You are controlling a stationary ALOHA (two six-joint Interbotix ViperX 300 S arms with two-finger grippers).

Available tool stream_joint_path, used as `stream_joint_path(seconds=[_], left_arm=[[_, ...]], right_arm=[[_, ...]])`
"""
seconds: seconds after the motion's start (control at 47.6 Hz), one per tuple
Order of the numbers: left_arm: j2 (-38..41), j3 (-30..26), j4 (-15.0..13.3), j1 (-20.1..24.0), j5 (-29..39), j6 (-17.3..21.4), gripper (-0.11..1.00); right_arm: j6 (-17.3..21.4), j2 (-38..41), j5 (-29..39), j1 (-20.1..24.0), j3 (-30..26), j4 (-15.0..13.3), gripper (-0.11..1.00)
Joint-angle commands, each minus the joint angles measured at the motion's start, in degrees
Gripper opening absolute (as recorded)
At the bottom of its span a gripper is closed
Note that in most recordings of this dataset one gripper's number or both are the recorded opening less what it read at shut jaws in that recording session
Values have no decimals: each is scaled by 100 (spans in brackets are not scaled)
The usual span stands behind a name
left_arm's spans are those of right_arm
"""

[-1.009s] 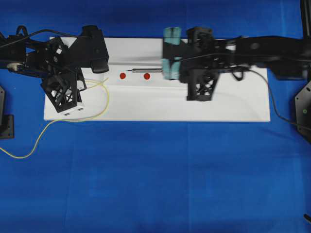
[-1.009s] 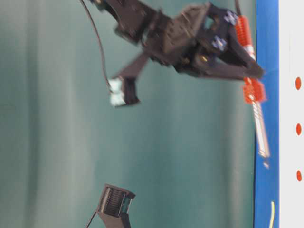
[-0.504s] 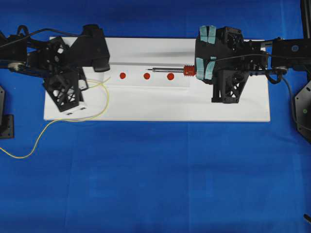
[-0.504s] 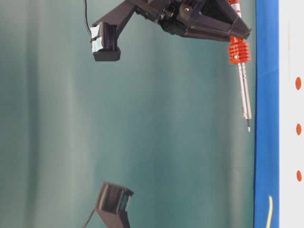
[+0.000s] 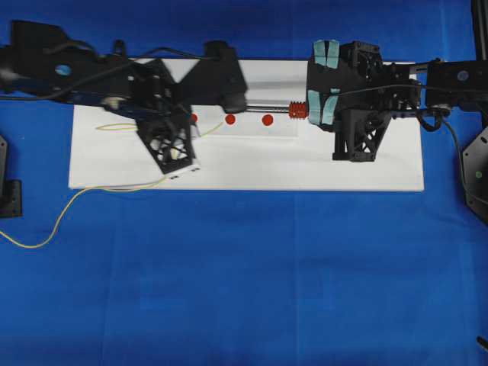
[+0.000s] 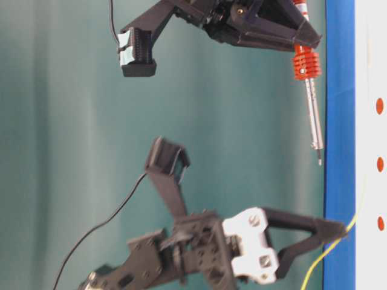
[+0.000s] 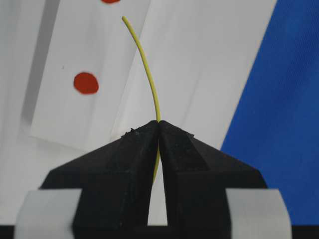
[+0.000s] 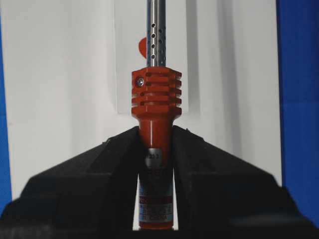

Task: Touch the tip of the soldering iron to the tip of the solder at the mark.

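left claw: my left claw [image 7: 158, 130] is pinched together on the solder [image 7: 146, 69], with a short, bowed length of wire sticking out past the jaws.
right claw: my right claw [image 8: 155, 144] is clamped on the red handle of the soldering iron [image 6: 309, 90], the shaft pointing out level over the white board [image 5: 252, 164].
solder: its free end hangs above the board near a red mark [image 7: 85, 83], not on it; the rest trails back over the board and onto the blue desk [image 5: 244, 274].
iron: its tip [image 6: 320, 161] floats above the surface, apart from the wire end in the table-level view.
marks: three red dots in a row; from overhead my left arm hides part of one [image 5: 194, 117], the other two [image 5: 230, 119] [image 5: 267, 120] lie clear between the claws.
risk, bend: the wire is thin and curved, so i judge a nudge from the iron would push it aside rather than meet tip to tip.
risk, aim: with three dots close together, i could bring the tips to the wrong one.
risk, snag: the slack loop could drag under my left arm and pull the end off line.
room: open board between the two claws; the board's far and near edges are close, the sides well apart.
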Motion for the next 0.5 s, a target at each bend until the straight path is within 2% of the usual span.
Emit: stream_joint_path(seconds=[0.0,0.483], left_arm=[[35,-272,18,9,9,-9,1],[325,-316,35,167,-26,-9,1]], right_arm=[[-9,-123,-53,-9,-35,-26,6],[9,-88,-123,-9,70,-18,6]])
